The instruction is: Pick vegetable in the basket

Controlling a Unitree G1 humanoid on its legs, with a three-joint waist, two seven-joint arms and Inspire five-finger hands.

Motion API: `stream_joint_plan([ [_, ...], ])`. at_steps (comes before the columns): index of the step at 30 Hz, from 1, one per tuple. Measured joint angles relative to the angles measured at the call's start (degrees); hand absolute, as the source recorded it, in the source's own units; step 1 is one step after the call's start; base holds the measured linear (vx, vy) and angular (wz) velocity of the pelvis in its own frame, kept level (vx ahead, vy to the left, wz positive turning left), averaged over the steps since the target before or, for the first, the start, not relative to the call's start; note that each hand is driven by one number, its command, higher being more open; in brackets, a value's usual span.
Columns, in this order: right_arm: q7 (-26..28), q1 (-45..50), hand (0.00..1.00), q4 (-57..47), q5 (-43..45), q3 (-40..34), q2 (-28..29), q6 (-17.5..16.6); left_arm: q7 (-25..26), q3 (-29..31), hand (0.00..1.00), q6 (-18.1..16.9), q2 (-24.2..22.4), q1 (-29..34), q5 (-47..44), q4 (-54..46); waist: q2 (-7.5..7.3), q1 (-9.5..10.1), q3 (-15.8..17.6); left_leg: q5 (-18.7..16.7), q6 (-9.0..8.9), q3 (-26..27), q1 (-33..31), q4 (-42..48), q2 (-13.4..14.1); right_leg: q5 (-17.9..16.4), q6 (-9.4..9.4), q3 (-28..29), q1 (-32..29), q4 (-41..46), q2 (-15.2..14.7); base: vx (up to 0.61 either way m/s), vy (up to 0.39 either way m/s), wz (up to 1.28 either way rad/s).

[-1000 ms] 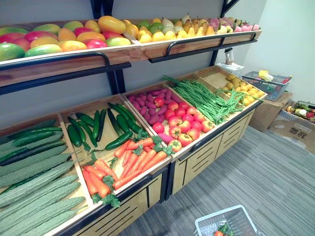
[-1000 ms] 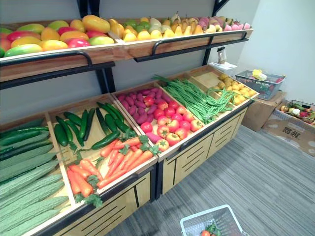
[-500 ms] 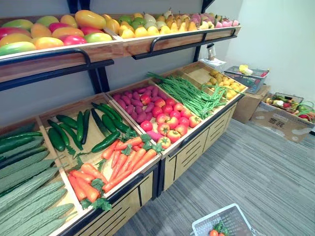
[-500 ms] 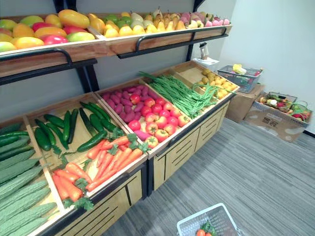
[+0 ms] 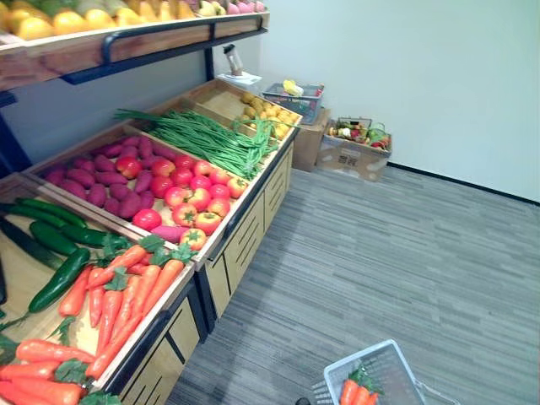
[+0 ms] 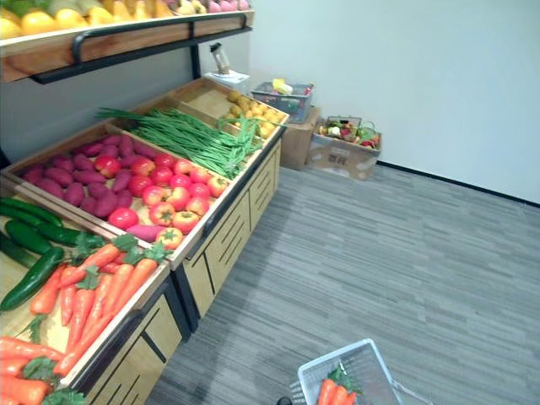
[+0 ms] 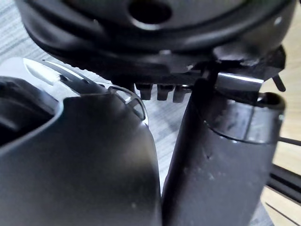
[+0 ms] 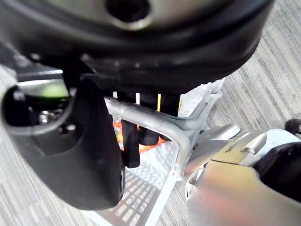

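A white mesh basket [image 5: 396, 364] hangs low at the lower right, above the grey floor, with carrots [image 5: 354, 391] and their green tops inside. In the right wrist view my right hand [image 8: 70, 155] is curled round the basket's grey handle [image 8: 160, 125], and the orange carrots [image 8: 150, 141] show below it through the mesh. My left hand [image 7: 160, 47] shows in its own wrist view with relaxed fingers and nothing in them. On the stand at the left lie more carrots [image 5: 126, 291] in a wooden bin.
The wooden produce stand runs along the left: cucumbers [image 5: 59, 240], tomatoes [image 5: 190, 198], purple tubers [image 5: 93, 173], green beans [image 5: 202, 139]. A fruit shelf [image 5: 126, 38] hangs above. A cardboard box [image 5: 350, 152] and a wire basket [image 5: 291, 97] sit by the far wall. Grey floor spreads to the right.
The camera has swung to the right, so the stand now sits further left and more floor and wall show. The basket stays at the lower right.
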Motion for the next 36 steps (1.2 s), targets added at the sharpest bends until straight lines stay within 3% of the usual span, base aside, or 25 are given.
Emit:
stream_joint_plan([
  [7, -1.84, 0.19, 0.00, 1.01, 2.37, 0.28, -0.71, 0.11, -0.72, -1.83, 1.00, 0.44, 0.25, -0.89, 2.51, -0.04, 0.30, -0.22, -0.10, 0.30, -0.70, -1.72, -0.88, -0.11, 0.00, 0.34, 0.40, -1.17, -0.08, 0.07, -0.41, -0.03, -0.014, 0.09],
  [8, -1.86, 0.19, 0.00, 1.37, 6.29, 0.55, -0.86, 0.17, -1.67, -4.05, 1.00, 1.87, 0.89, -2.03, 6.04, 0.25, 1.01, -1.19, -0.55, 0.81, -1.59, -1.44, -1.45, -0.70, 0.32, -2.74, -0.10, -1.15, -3.67, 5.78, -0.64, 0.08, 0.035, -0.03],
  [11, -1.85, 0.19, 0.00, 1.55, 6.28, -0.41, -0.63, 0.68, -1.90, -4.66, 1.00, 1.90, 0.81, -2.03, 7.42, 0.65, 1.56, -2.34, -0.87, 1.15, -2.18, -1.46, -1.30, -0.68, 0.82, -4.19, -0.34, -1.10, -4.46, 7.77, -0.73, 0.07, -0.007, -0.05],
  [13, -1.83, 0.05, 0.00, 1.52, 6.16, -1.28, -0.39, 1.06, -1.91, -3.94, 1.00, 1.70, 0.90, -2.10, 7.53, 0.57, 1.52, -2.93, -1.04, 1.29, -2.43, -2.50, -3.09, 4.42, 1.85, -5.51, -0.75, -0.58, -5.49, 8.93, -0.09, 0.01, -0.064, -0.21],
  [14, -1.33, 0.00, 0.00, 1.53, 5.76, -2.09, 0.08, 2.13, -1.80, -1.99, 1.00, 0.63, 1.73, -0.92, 7.03, 0.13, 0.61, -2.60, -1.15, 1.13, -0.28, -8.40, -9.45, 19.70, 4.08, -6.61, -2.05, 1.73, -6.01, 10.68, -0.02, -0.06, -0.114, -0.90],
  [15, -0.61, -0.24, 0.00, 1.70, 3.91, -1.72, -1.12, 3.29, -1.56, -0.46, 1.00, -1.13, 1.90, 0.79, 4.06, -2.26, -0.88, -0.52, -0.88, 3.65, 5.66, -18.18, -16.73, 34.80, 3.98, -7.56, -2.52, 6.41, -5.76, 11.39, -0.06, -0.08, -0.076, -1.35],
  [16, -0.53, -1.08, 0.00, 2.49, 2.64, -1.23, -2.34, 4.19, -2.03, 0.41, 1.00, -1.55, 1.88, 1.67, 3.21, -3.04, -1.29, 0.91, -0.86, 0.52, 3.90, -22.22, -18.22, 35.80, 1.53, -7.59, -2.46, 9.46, -5.55, 11.56, 0.11, -0.07, -0.005, -1.80],
  [17, -0.45, -2.05, 0.00, 3.49, 0.80, -0.71, -3.74, 5.41, -2.87, 1.32, 1.00, -2.20, 1.00, 2.29, 2.59, -2.91, -0.70, 1.53, -0.45, -3.46, 2.61, -25.38, -19.47, 31.91, -1.00, -7.54, -2.39, 11.88, -4.51, 10.55, 0.35, -0.01, 0.013, -1.56],
  [18, 0.64, -1.91, 0.00, 3.17, -0.65, -0.90, -5.78, 5.58, -3.78, 1.03, 1.00, -2.32, -0.56, 2.34, 2.34, -2.62, 1.83, 0.86, 0.23, -3.56, 3.05, -27.15, -21.40, 23.80, -1.48, -7.51, -2.32, 12.14, -2.07, 7.33, 1.52, -0.01, 0.031, -1.49],
  [19, 0.62, -1.08, 0.00, 1.85, -0.62, -0.98, -6.62, 5.68, -4.08, 1.28, 1.00, -2.48, -2.00, 2.68, 2.34, -2.63, 3.98, 0.79, 0.30, -2.51, 4.39, -28.95, -23.48, 15.85, -1.61, -7.02, -1.30, 13.27, -0.97, 5.31, 3.43, 0.00, 0.052, -1.22],
  [20, 0.65, -0.69, 0.00, 1.15, -0.61, -0.95, -7.00, 5.64, -4.20, 1.42, 1.00, -2.65, -2.83, 2.95, 2.34, -2.33, 4.86, 1.52, 0.20, -0.09, 5.11, -30.64, -24.31, 15.01, -1.51, -6.86, -0.37, 14.75, -0.41, 4.27, 4.82, 0.05, 0.068, -1.54],
  [21, 0.68, -0.07, 0.00, 0.36, -0.58, -0.86, -6.75, 5.55, -4.36, 2.32, 1.00, -3.03, -3.96, 3.44, 2.32, -1.18, 6.76, 2.80, -0.69, 0.49, 5.53, -31.63, -23.71, 14.36, -0.33, -7.48, 0.75, 16.11, -0.63, 5.28, 6.59, 0.11, 0.066, -1.42],
  [22, 1.38, 0.17, 0.00, -0.50, -0.46, -0.83, -5.61, 4.92, -4.96, 4.02, 1.00, -3.18, -3.97, 3.19, 2.37, -0.44, 4.37, 2.12, -0.67, 0.69, 5.32, -31.22, -23.21, 13.97, -0.87, -9.78, -0.75, 17.13, -2.62, 14.83, 5.73, 0.17, 0.019, -1.04],
  [23, 2.03, 1.02, 0.00, -0.03, -0.52, -0.85, -5.22, 4.93, -5.84, 5.64, 1.00, -3.00, -3.19, 2.49, 2.57, -0.62, 3.80, 1.46, 0.34, 1.17, 4.57, -30.95, -21.71, 12.94, -1.10, -11.68, -0.81, 17.33, -0.51, 12.49, 5.87, 0.13, -0.003, -0.35],
  [26, 2.18, 4.09, 0.00, 0.08, 1.86, -2.70, -2.93, 4.33, -6.15, 7.40, 1.00, -3.09, -3.25, 2.01, 4.10, -0.64, 2.09, 1.44, -0.94, 4.17, 3.54, -29.86, -18.74, 4.64, -2.38, -11.42, -0.42, 17.18, -0.41, 9.94, 4.87, 0.12, -0.097, -0.01],
  [30, 2.55, 5.26, 0.00, 2.27, 1.95, -5.52, -2.29, 3.78, -5.93, 7.31, 1.00, -2.32, -3.87, 1.59, 6.00, -0.43, 3.29, 0.97, -2.03, 9.89, 2.59, -29.46, -15.41, -3.07, -3.30, -11.24, -0.09, 17.08, -0.68, 9.21, 4.44, 0.15, -0.045, 0.00],
  [36, 2.63, 4.61, 0.00, 3.26, 1.56, -4.97, -1.75, 3.35, -5.93, 5.70, 1.00, -1.54, -3.08, 1.38, 6.90, 1.01, 3.11, 0.19, -3.18, 9.82, 2.40, -29.36, -14.05, -4.79, -3.84, -10.73, 0.10, 17.00, 1.20, 6.19, 4.12, 0.16, 0.053, 0.00],
])
